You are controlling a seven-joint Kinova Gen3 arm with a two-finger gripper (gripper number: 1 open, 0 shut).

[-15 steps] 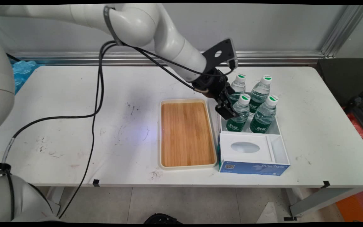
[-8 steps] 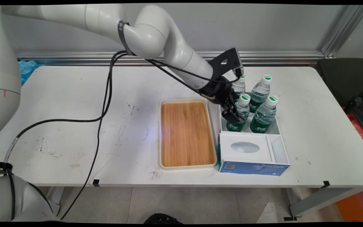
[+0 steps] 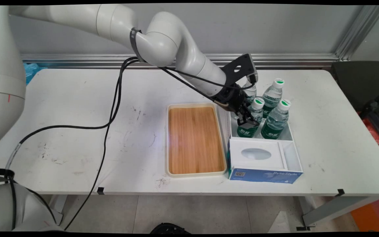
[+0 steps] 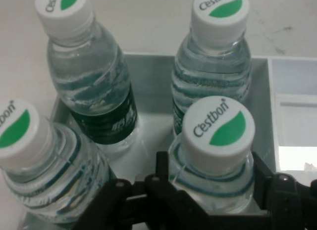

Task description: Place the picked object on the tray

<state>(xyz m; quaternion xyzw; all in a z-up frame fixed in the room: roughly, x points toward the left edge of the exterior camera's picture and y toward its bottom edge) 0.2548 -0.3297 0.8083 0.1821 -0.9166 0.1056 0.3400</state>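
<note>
While the arm reaches in from the upper left, its gripper (image 3: 248, 122) sits low over the near-left bottle (image 3: 252, 119) of four water bottles standing in a white box (image 3: 290, 135) on the worktop (image 3: 77, 108). Seen from the hand, that same bottle (image 4: 214, 156) stands right between the two fingers (image 4: 260, 173), one on each side of its shoulder just under the white cap with the green leaf mark. They are spread about as wide as the bottle and lie against it or very close; whether they are actually pinching it I cannot tell.

Room is tight on the far and right sides. The near-right bottle (image 3: 276, 117) stands just beside the one between the fingers, and two more, the far-left bottle (image 3: 250, 93) and the far-right bottle (image 3: 271, 93), stand close behind it, the far-left one partly hidden by the black wrist. The box wall runs along the left of the bottles, and a white tissue box (image 3: 262, 161) with a blue front closes the near side of the compartment.

Just left of the box lies a wooden tray (image 3: 194, 140) with a pale raised rim, its surface bare. Beyond the tray the worktop stretches open to the left, with only a black cable (image 3: 107, 121) hanging across it. To the right of the box the worktop is also open up to its edge.
</note>
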